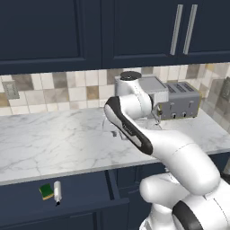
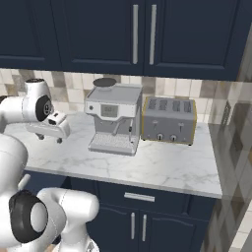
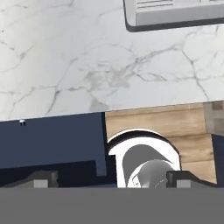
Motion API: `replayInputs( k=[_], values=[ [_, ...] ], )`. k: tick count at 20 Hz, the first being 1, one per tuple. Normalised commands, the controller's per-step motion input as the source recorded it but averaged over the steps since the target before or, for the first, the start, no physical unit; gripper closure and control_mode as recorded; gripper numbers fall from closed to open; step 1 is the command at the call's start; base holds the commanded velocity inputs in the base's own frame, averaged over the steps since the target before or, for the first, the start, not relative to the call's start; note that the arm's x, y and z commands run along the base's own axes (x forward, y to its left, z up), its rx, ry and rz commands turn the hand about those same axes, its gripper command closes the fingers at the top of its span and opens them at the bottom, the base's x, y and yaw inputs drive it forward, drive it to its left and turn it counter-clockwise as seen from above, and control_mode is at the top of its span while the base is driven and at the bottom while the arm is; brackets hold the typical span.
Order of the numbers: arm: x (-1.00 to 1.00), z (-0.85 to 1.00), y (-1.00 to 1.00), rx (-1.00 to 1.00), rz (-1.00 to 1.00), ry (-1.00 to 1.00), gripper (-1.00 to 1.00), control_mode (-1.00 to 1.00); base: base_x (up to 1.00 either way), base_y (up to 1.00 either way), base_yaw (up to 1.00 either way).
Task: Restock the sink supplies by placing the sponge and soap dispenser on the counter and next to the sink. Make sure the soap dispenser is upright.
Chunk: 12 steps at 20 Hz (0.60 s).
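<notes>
Left base view: we see the sponge & soap dispenser lying side by side in an open drawer below the counter front edge. Right base view: gripper hovers over counter, coffee machine alongside. Hand view: fingertips spread wide, holding nothing.
</notes>
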Motion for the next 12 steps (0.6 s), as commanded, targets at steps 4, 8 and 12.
replayInputs(
  k=[4, 8, 12],
  values=[
    [-0.64, -0.56, 1.0, 0.0, 0.0, 0.02, -1.0, -1.0, 0.0, 0.0, 0.0],
    [-0.89, -0.6, 1.0, -0.03, 0.02, 0.0, -1.0, -1.0, 0.0, 0.0, 0.0],
    [-0.4, -0.68, 0.96, -0.07, 0.09, 0.03, -1.0, -1.0, 0.0, 0.0, 0.0]
  ],
)
